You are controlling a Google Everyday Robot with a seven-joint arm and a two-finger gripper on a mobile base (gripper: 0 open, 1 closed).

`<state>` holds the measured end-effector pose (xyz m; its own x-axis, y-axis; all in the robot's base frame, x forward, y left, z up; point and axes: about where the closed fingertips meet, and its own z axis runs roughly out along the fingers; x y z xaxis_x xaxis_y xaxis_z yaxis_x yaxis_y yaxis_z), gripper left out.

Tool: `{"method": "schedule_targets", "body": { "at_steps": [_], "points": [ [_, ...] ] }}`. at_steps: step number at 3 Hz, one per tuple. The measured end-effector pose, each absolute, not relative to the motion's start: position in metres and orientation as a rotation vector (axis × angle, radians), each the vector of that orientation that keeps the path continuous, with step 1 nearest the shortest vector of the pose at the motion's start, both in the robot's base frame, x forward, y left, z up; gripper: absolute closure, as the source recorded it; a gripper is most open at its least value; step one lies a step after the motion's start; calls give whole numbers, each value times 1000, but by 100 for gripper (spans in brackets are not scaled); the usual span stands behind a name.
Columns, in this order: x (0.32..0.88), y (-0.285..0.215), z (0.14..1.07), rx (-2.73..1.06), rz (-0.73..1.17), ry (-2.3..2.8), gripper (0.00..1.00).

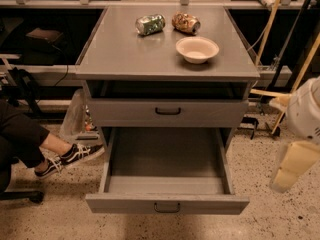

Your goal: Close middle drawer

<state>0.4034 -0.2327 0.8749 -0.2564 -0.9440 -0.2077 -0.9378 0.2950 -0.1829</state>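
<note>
The middle drawer (167,204) is pulled far out of the grey cabinet (100,59). Its long flat tray is empty, and its front panel has a small dark loop handle at centre. The drawer above it (168,112) stands nearly shut, with a dark gap over its front. My gripper (292,166), cream-coloured under a white arm housing, hangs at the right edge of the view. It is to the right of the open drawer, above the level of its tray, and apart from it.
On the cabinet top lie a green can (150,24) and a brown can (186,23), both on their sides, and a white bowl (197,49). A seated person's leg and black shoe (70,156) reach in from the left, near the drawer's left side. Poles and cables stand at the right.
</note>
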Motion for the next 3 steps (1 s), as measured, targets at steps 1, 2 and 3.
{"method": "schedule_targets", "body": {
  "at_steps": [1, 2, 3],
  "points": [
    [370, -247, 793, -1715, 79, 2414, 0],
    [370, -247, 793, -1715, 79, 2414, 0],
    [368, -241, 789, -1739, 48, 2417, 0]
  ]
}}
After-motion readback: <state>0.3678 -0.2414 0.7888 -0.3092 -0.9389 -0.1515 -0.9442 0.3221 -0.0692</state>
